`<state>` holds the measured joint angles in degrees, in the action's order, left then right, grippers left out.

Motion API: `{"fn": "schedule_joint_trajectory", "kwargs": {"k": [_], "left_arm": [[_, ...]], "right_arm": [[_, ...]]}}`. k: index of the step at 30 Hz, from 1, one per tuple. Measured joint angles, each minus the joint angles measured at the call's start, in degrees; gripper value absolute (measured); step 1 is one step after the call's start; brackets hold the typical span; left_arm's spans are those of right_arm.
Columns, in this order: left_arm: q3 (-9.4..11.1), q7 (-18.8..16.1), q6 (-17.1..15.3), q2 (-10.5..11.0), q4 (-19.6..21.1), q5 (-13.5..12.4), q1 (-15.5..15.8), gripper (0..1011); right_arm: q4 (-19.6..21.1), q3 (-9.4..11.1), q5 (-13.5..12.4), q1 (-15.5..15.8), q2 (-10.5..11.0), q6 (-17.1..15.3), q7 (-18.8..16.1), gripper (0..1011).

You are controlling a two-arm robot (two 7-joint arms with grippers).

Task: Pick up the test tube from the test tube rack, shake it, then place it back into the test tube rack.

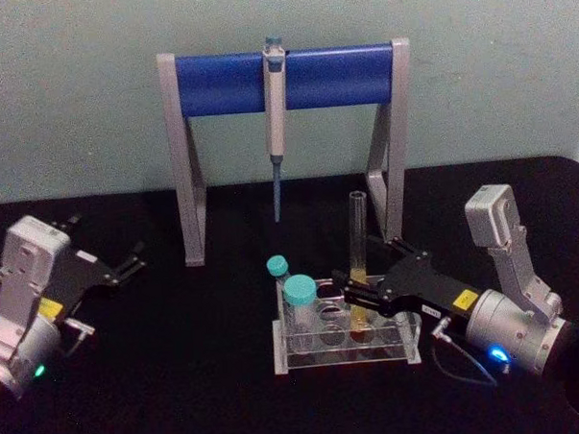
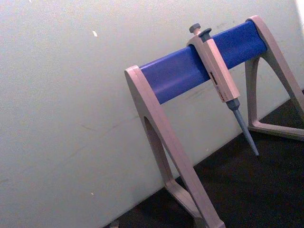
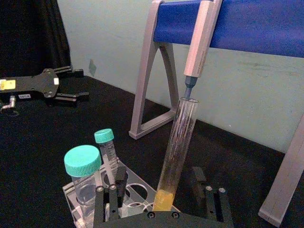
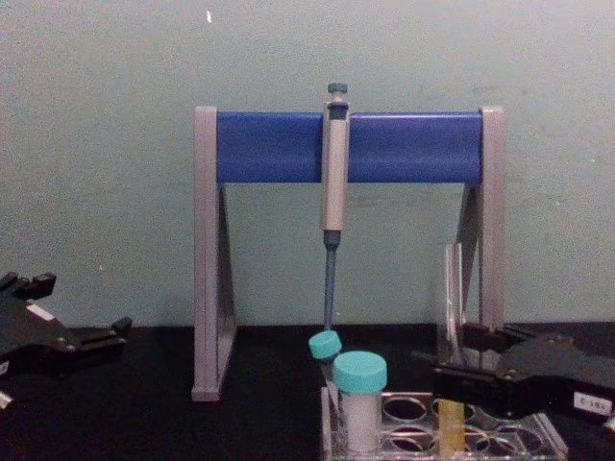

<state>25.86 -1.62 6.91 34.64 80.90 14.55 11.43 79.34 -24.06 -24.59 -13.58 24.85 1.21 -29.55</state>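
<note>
Your right gripper [image 3: 159, 178] has its fingers [image 3: 118, 178] apart around the tube [image 3: 178, 142], which stands in the rack [image 1: 344, 361] near 2 o'clock, so an off-centre squeeze could tip it, while the left gripper [image 1: 133, 262] idles at 9 o'clock with its fingers apart.

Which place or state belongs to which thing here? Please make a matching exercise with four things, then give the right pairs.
1. test tube
2. pipette
3. left gripper
4. right gripper

A. open, far from the test tube rack
B. open around the tube
C. hanging from the blue bar
D. standing in the test tube rack, yellow liquid inside

Pairs: 1-D, 2-C, 3-A, 4-B
</note>
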Motion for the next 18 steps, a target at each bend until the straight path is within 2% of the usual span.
{"fn": "schedule_joint_trajectory", "kwargs": {"k": [1,5,18], "left_arm": [[0.00,0.00,0.00,0.00,0.00,0.00,0.00,1010],[0.00,0.00,0.00,0.00,0.00,0.00,0.00,1010],[0.00,0.00,0.00,0.00,-0.01,0.00,0.00,1009]], "right_arm": [[0.00,0.00,0.00,0.00,0.00,0.00,0.00,910],[0.00,0.00,0.00,0.00,0.00,0.00,0.00,1000],[0.91,0.60,-0.21,0.55,0.19,0.34,0.23,1000]]}}
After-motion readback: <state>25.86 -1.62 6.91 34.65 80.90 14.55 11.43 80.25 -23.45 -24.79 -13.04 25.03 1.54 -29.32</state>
